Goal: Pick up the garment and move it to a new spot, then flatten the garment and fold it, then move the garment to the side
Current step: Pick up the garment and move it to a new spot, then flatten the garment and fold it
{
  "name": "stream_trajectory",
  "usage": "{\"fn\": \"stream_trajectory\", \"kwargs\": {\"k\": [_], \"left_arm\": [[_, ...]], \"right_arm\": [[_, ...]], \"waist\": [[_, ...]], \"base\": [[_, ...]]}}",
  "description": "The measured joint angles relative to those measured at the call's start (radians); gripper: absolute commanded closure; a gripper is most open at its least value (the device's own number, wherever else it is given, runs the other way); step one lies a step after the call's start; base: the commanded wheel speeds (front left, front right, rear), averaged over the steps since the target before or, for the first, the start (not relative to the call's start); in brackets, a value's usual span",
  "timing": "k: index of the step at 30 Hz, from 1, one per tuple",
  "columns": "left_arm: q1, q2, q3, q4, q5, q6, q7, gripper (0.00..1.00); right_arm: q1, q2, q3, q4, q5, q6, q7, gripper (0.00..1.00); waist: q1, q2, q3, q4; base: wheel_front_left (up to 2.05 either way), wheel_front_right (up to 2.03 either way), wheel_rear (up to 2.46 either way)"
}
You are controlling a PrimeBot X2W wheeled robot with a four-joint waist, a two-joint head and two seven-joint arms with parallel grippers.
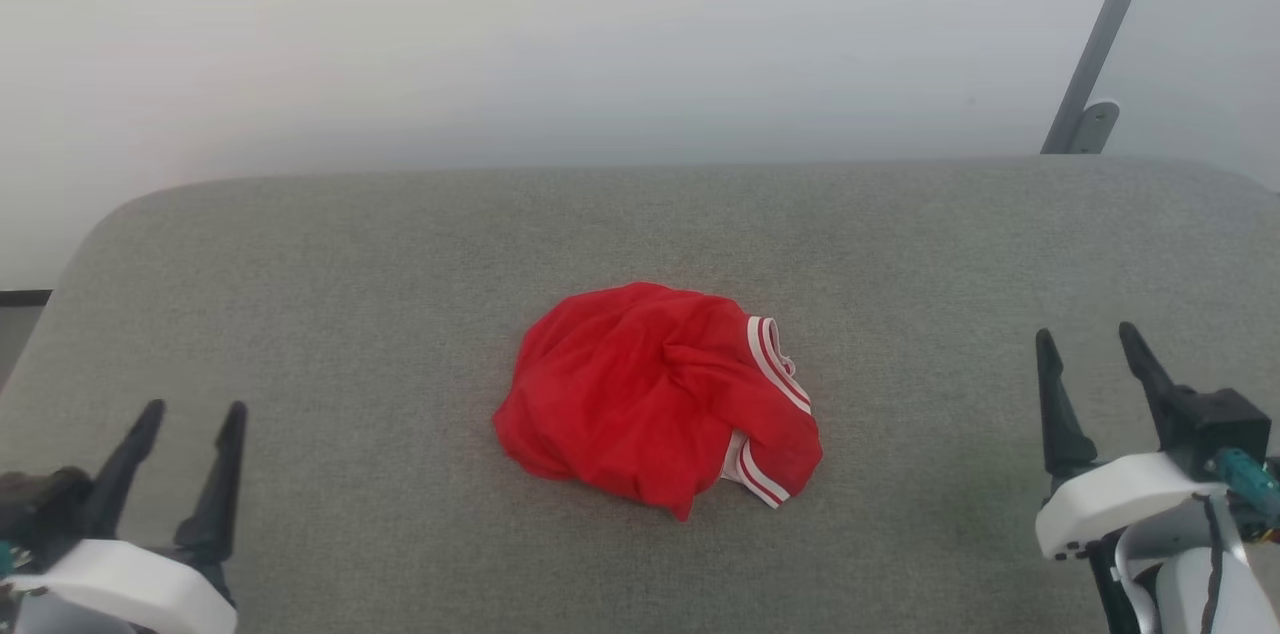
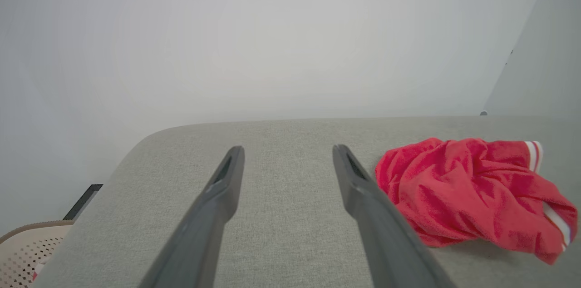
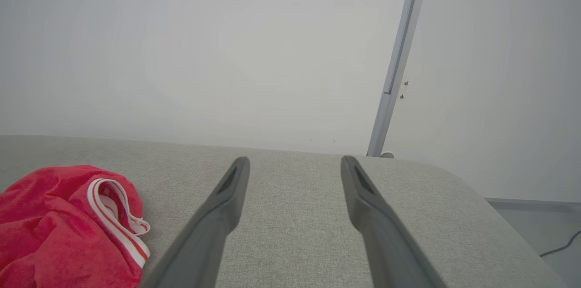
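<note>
The garment [image 1: 650,394] is a red shirt with white-and-red striped trim, crumpled in a heap at the middle of the grey padded surface [image 1: 350,244]. My left gripper [image 1: 193,412] stands open at the lower left, well apart from the heap, nothing between its fingers. At the lower right my right gripper [image 1: 1090,336] is open too, empty and clear of the cloth. The left wrist view has the garment [image 2: 472,192] to the right of the left gripper [image 2: 287,151]. The right wrist view has the garment [image 3: 68,224] at the lower left of the right gripper [image 3: 295,161].
A white wall rises behind the surface's rounded far edge. A grey slanted pole [image 1: 1100,44] stands at the back right. A beige perforated basket [image 2: 27,251] sits below the surface's left end. A dark cable [image 3: 560,247] lies on the floor past the right end.
</note>
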Motion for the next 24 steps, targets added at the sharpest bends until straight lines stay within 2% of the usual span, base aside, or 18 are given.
{"fn": "stream_trajectory", "kwargs": {"k": [9, 14, 24], "left_arm": [[0.051, -0.081, 0.126, 0.010, 0.077, -0.052, -0.003, 0.00], [0.060, -0.113, 0.156, 0.015, 0.113, -0.081, -0.003, 0.00], [0.064, -0.153, 0.176, 0.018, 0.158, -0.104, -0.003, 0.00]], "right_arm": [[0.008, 0.007, 0.012, -0.003, 0.000, 0.000, 0.004, 0.00], [0.012, 0.006, 0.027, -0.003, 0.003, 0.000, 0.009, 0.00], [0.010, -0.014, 0.112, 0.006, 0.031, 0.000, 0.037, 0.00]], "waist": [[0.0000, 0.0000, -0.006, -0.002], [0.0000, 0.0000, -0.006, 0.001], [0.0000, 0.0000, 0.006, 0.025]], "base": [[0.00, 0.00, 0.00], [0.00, 0.00, 0.00], [0.00, 0.00, 0.00]]}}
